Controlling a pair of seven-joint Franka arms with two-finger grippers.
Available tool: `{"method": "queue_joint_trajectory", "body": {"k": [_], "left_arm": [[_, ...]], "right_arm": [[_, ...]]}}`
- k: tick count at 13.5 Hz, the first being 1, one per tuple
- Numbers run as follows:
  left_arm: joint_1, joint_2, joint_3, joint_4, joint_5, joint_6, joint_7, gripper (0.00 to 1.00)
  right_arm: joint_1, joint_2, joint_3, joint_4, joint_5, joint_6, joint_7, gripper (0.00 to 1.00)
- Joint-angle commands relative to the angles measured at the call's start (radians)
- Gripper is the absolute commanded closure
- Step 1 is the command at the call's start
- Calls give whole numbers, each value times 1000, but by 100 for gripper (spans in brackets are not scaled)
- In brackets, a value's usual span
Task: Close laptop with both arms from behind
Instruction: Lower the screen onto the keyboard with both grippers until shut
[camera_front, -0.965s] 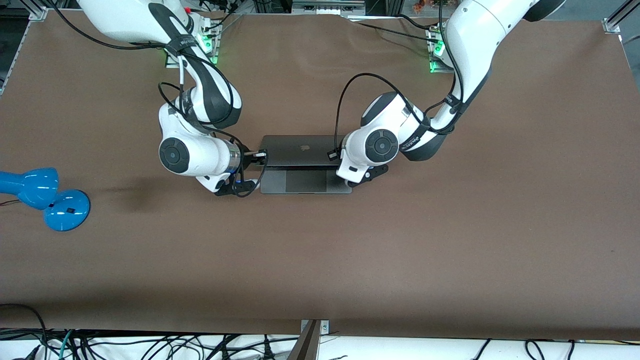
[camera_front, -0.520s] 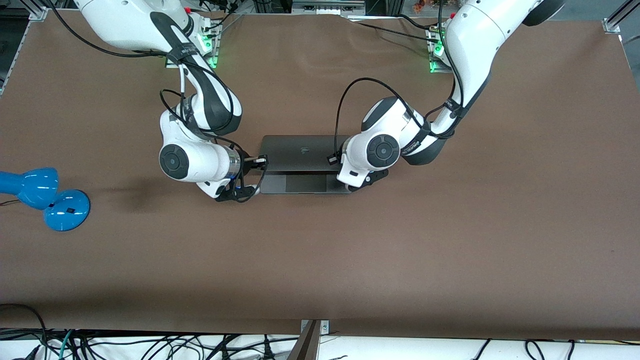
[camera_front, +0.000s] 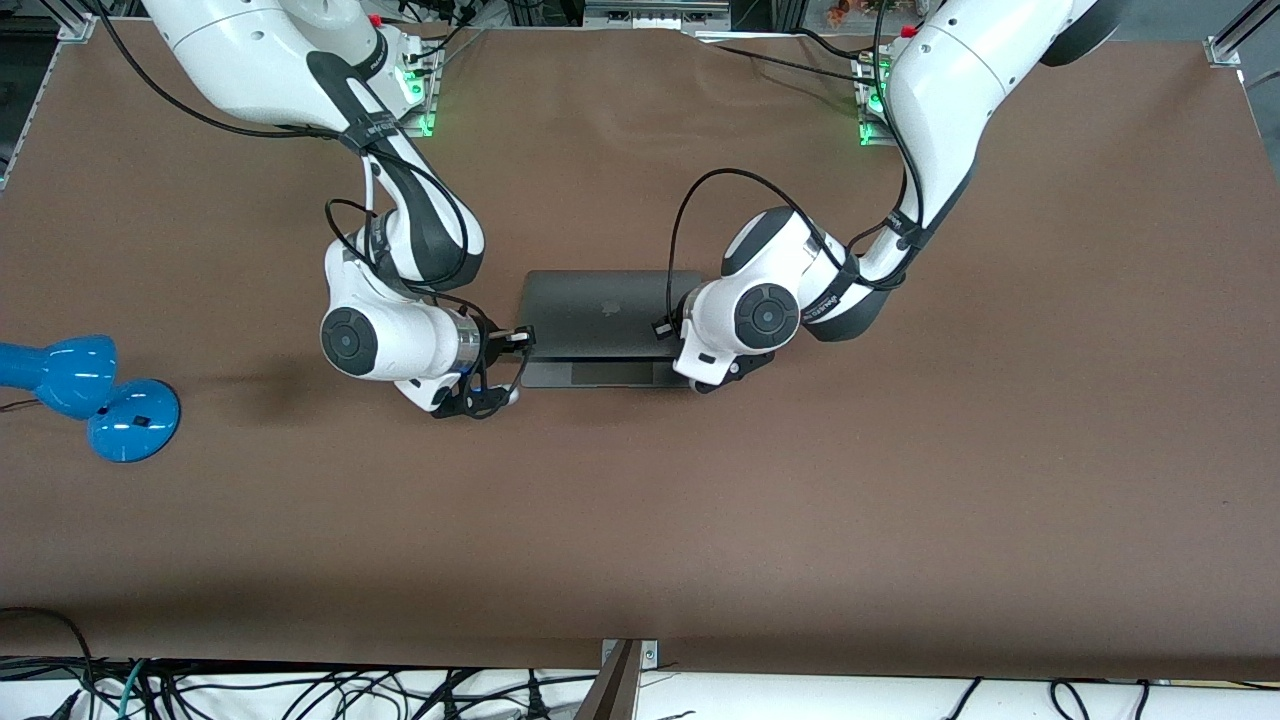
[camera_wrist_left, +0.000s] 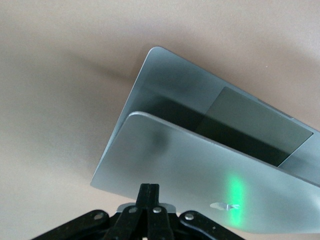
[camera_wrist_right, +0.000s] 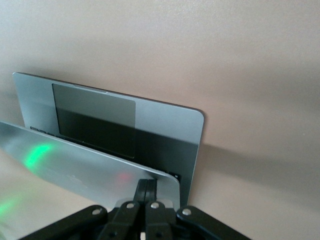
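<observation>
Brown tabletop carries the slim grey metal laptop mid-table, lid nearly down. Left gripper and right gripper, fingers pinched together, press its lid; lowering evenly should avoid twisting the hinge

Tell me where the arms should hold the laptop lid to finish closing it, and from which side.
Press on the lid's outer face near its two free corners, coming from the hinge side toward the front camera. The lid is tilted low over the base, so a flat push suits it better than a pinch. The shut left gripper and right gripper already sit there, one per corner.
</observation>
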Motion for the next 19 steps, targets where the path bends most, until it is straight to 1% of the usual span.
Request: {"method": "queue_joint_trajectory", "body": {"k": [1, 4, 8, 10, 12, 14, 17, 19], "left_arm": [[-13, 20, 9, 34, 39, -4, 6, 100], [-13, 34, 9, 34, 78, 17, 3, 100], [-21, 65, 9, 34, 81, 51, 3, 100], [-23, 91, 9, 34, 81, 80, 3, 100], [-29, 108, 11, 34, 84, 96, 4, 100], [-33, 120, 11, 34, 108, 115, 3, 100], [-36, 137, 12, 34, 111, 137, 3, 100], [-36, 149, 12, 34, 134, 137, 1, 100]], "right_arm": [[16, 30, -7, 25, -13, 24, -11, 100], [24, 47, -7, 26, -13, 51, -11, 100], [24, 59, -9, 26, -13, 71, -27, 100], [26, 73, -26, 26, -12, 76, -64, 100], [26, 77, -26, 26, -12, 88, -67, 100], [26, 88, -26, 26, -12, 104, -72, 100], [30, 105, -29, 26, -13, 130, -83, 100], [32, 129, -36, 26, -12, 163, -118, 100]]}}
